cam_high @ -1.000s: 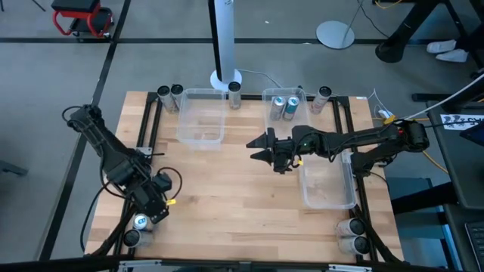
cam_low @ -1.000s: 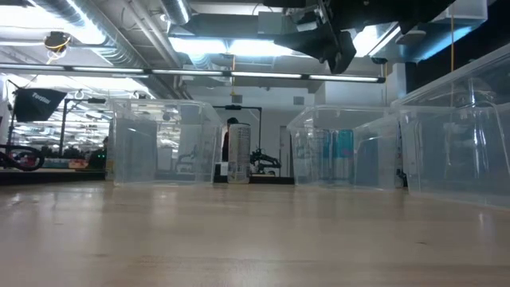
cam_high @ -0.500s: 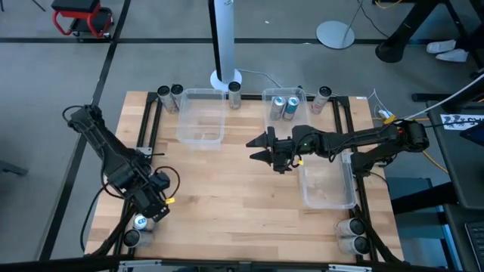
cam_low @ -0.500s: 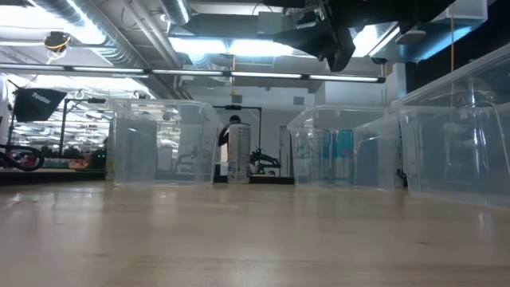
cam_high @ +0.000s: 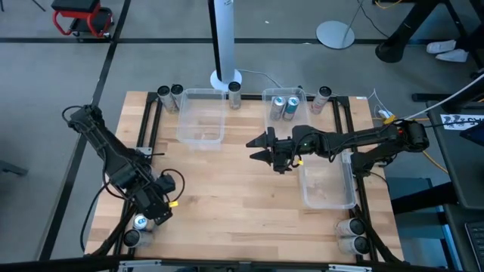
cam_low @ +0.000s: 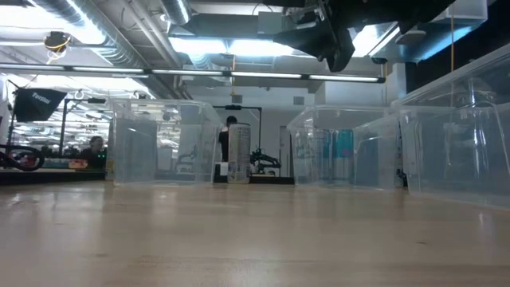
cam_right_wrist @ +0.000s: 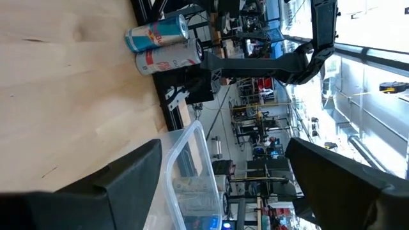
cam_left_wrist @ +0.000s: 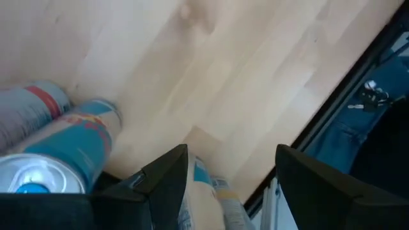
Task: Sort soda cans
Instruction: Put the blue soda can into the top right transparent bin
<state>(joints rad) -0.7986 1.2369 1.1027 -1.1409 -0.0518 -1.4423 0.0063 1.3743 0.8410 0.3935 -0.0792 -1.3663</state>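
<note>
Wooden table (cam_high: 227,189) corner cans (cam_high: 141,222) are crowded under the spread-fingered left gripper (cam_high: 160,213), so a neighbour could be toppled, while the open right gripper (cam_high: 261,147) is held idle mid-table

A robotics lab or workshop is indicated: a pale wooden surface (cam_high: 227,181) on a black metal frame (cam_high: 361,198) is set on a grey floor, exposed silver ceiling ducts (cam_low: 96,32) and strip lights (cam_low: 231,46) are seen overhead, and equipment racks (cam_right_wrist: 255,115) are visible beyond.
</note>
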